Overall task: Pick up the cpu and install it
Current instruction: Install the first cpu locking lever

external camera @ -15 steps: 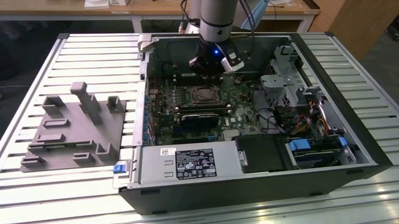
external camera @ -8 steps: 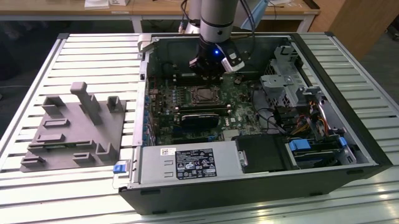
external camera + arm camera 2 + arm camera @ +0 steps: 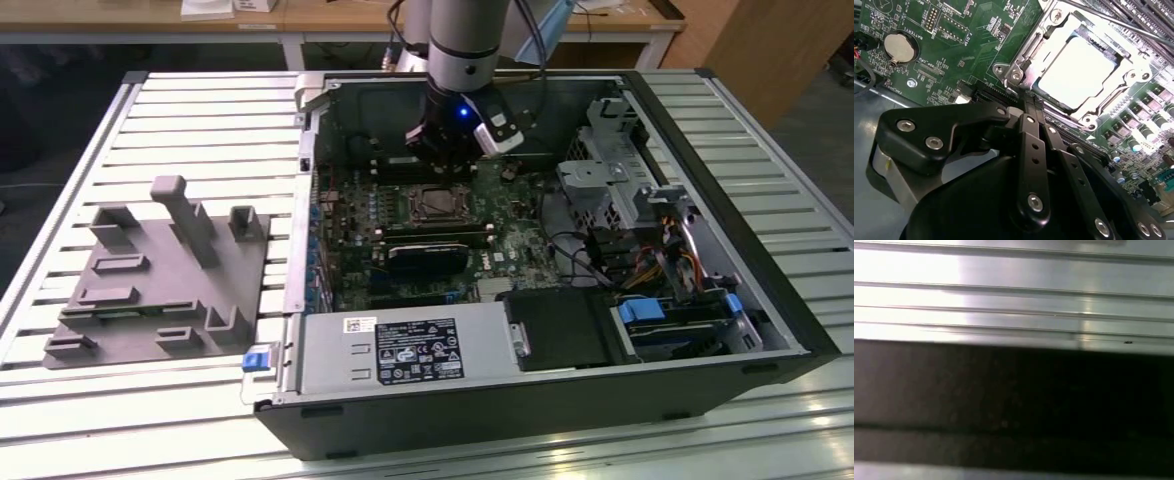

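Already the small silvery square cpu (image 3: 1080,70) lay inside the metal socket frame (image 3: 1021,60), upper right; my black gripper (image 3: 1030,102) hovered beside it, fingers closed and empty. I feared a bump could shift the chip and bend the pins.

The computer case (image 3: 561,330) lies open on the slatted table (image 3: 200,110). Inside the case lies the motherboard (image 3: 400,225), and the socket frame (image 3: 438,203) sits on it. The cpu (image 3: 1079,70) lies within the socket frame in the second wrist view. The gripper (image 3: 441,155) hangs inside the case, just behind the socket frame. The fixture plate (image 3: 154,275) lies on the table, beside the case on the exterior view's left.
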### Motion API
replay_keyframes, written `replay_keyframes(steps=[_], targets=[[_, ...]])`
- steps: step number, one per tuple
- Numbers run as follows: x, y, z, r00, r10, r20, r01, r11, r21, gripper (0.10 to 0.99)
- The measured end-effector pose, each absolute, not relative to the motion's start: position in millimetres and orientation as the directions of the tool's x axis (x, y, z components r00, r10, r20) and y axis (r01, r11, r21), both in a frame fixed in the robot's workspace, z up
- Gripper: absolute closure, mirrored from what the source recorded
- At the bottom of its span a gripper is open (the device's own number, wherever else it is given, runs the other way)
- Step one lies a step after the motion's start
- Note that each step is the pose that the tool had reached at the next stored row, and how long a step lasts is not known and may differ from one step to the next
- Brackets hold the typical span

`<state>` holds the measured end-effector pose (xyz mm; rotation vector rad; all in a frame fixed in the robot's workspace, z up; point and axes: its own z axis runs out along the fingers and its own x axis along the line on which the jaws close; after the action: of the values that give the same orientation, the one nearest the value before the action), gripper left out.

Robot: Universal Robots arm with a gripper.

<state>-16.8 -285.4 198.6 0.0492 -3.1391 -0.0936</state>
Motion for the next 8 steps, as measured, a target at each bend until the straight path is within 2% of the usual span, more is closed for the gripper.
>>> replay_keyframes(steps=[8], targets=[[-16.3,-283.9,197.0,-1.0,-0.031,0.001,-0.031,0.998,0.058,0.98]])
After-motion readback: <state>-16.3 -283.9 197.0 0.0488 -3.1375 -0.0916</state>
